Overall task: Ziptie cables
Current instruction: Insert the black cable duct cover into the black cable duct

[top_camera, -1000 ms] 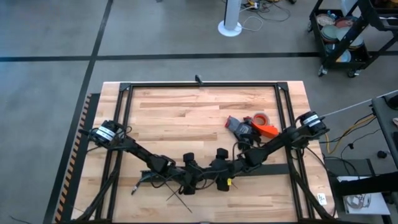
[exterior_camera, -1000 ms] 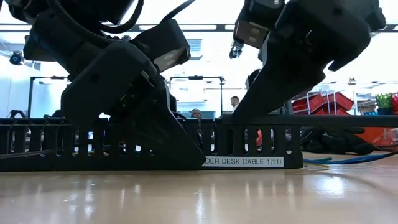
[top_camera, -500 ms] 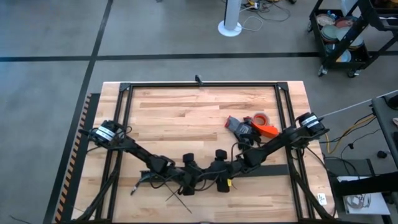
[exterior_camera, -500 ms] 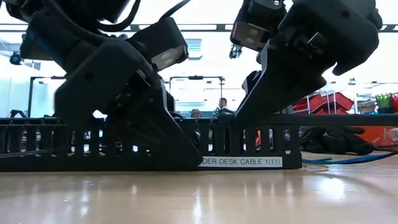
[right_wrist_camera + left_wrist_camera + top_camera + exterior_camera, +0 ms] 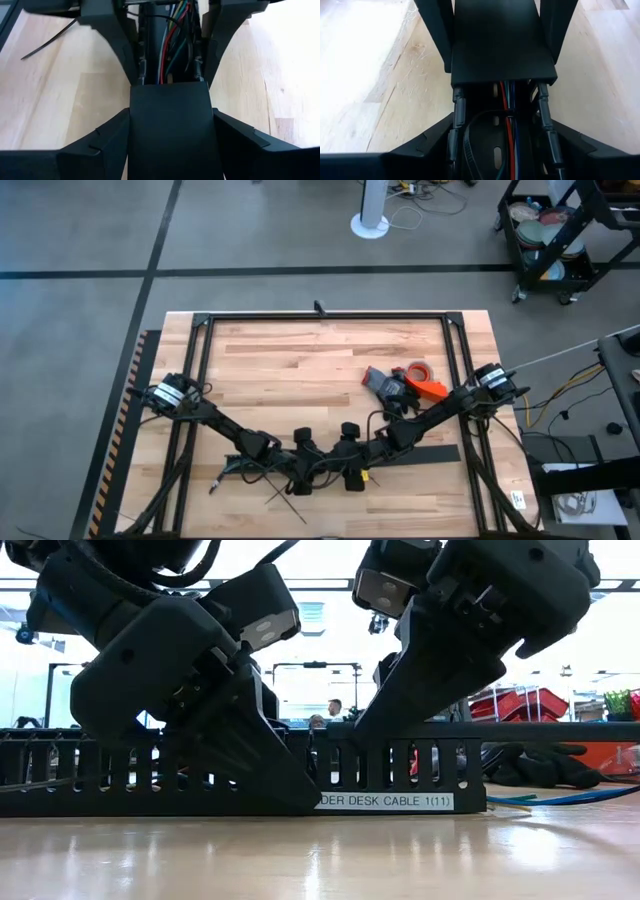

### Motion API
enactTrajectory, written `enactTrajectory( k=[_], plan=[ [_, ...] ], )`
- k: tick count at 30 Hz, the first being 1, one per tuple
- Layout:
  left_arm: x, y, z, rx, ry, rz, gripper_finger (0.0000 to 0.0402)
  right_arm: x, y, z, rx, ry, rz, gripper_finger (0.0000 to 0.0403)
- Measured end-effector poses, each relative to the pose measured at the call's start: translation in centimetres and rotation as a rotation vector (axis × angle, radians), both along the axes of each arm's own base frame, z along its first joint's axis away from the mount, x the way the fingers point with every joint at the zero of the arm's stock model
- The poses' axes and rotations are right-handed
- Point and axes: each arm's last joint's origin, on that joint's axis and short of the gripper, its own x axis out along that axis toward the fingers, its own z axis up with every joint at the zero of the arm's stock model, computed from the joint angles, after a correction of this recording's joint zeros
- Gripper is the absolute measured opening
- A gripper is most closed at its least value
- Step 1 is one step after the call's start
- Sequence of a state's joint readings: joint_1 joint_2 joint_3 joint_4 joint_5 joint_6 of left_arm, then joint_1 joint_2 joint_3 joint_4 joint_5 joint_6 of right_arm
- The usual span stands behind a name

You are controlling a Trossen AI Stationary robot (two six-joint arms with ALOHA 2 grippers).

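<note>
pale butcher-block table (image 5: 300, 360) with a black frame round it, standing on a grey concrete floor marked with dark lines. on the table's right half sit a red tape roll (image 5: 418, 369) and an orange tool (image 5: 430, 389).

both arms meet low over the table's near middle. the left pincer (image 5: 300, 478) and right pincer (image 5: 350, 473) face each other along a long black slotted duct (image 5: 400, 775), which lies across the table, its long axis running left to right.

the cables (image 5: 167, 47) lie inside the duct along its length: red, green and blue strands show in the right wrist view, and the same strands (image 5: 509, 117) in the left wrist view. a thin black ziptie (image 5: 475, 130) curves across them inside the duct. more zipties (image 5: 283, 490) lie loose and crossed on the wood just beside the left pincer.

only the low view shows the white label (image 5: 385, 801) on the duct wall and people in the room behind. the high view hides the duct's inside. each pincer's fingers are spread, straddling the duct walls.
</note>
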State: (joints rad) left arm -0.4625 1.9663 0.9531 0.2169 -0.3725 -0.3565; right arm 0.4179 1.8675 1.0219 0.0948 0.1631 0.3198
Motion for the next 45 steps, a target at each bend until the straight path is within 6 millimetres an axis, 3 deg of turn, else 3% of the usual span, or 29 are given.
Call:
enactTrajectory(
  k=[31, 45],
  plan=[
    [0.2, 0.1, 0.2, 0.0, -0.027, 0.007, 0.0222, 0.1, 0.0, 0.1, 0.038, 0.023, -0.116, 0.0221],
    [0.2, 0.0, 0.5, 0.001, -0.037, -0.008, 0.0224, 2.5, 0.8, -0.3, 0.001, 0.023, -0.05, 0.0223]
  ],
)
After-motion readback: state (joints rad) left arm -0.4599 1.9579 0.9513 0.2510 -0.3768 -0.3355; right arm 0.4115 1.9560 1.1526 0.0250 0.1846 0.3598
